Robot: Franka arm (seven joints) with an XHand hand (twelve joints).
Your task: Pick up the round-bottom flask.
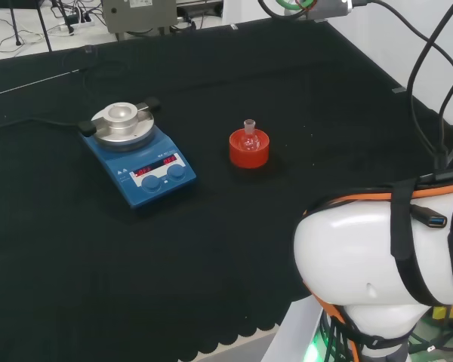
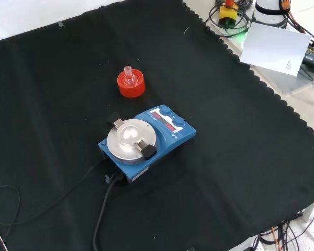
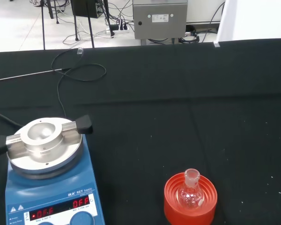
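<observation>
Where the head view looks over the counter [image 1: 211,249], which is covered in black cloth, the arm [image 1: 377,264] fills the lower right as a large white link wrapped with black and orange cables, and the picture's edge cuts it off. No fingers can be made out, so whether they are released, clenched or grasping cannot be told.

Near the middle of the cloth a small round-bottom flask [image 1: 249,136] of clear glass sits upright in a red ribbed stand [image 1: 249,149]. Its glass is hard to see against the red; only the short neck and a faint round bulb show. Whether it holds anything cannot be told. In the wrist view the flask [image 3: 190,192] and its stand [image 3: 190,201] are close, and the stand's lower rim is cut off by the picture's edge.

To the left of the flask in the head view, well apart from it, stands a blue stirrer hotplate [image 1: 140,162] with a round metal top [image 1: 121,124], two black clamp ends, red lit digits and two knobs. In the front view the hotplate [image 2: 146,144] lies nearer the camera than the flask [image 2: 129,79], and a black cable [image 2: 102,214] runs from it toward the lower edge. In the wrist view the hotplate [image 3: 47,187] is cut off at the edge.
</observation>
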